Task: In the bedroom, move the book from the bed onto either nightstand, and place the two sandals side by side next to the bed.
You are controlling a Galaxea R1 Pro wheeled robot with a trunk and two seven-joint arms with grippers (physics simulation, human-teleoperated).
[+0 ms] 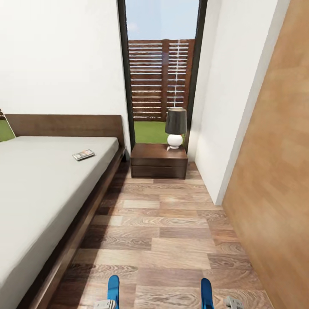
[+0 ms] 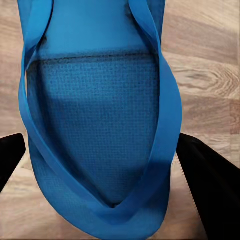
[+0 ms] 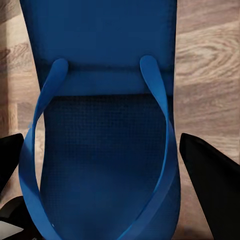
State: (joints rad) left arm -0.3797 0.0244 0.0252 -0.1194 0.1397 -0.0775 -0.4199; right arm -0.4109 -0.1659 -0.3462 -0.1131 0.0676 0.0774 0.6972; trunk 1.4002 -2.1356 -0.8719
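Left gripper fingers clamp blue sandal; right gripper fingers clamp second sandal. Book on bed; nightstand beyond.

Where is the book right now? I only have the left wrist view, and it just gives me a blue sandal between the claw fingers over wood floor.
Observer: The book lies flat on the bed, up near the headboard end and close to the edge that faces the nightstand.
Operator: What is on that nightstand?
Observer: The nightstand has a lamp standing toward its back right corner.
Operator: And the other sandal?
Observer: The second sandal sits between the two fingers of the right claw.
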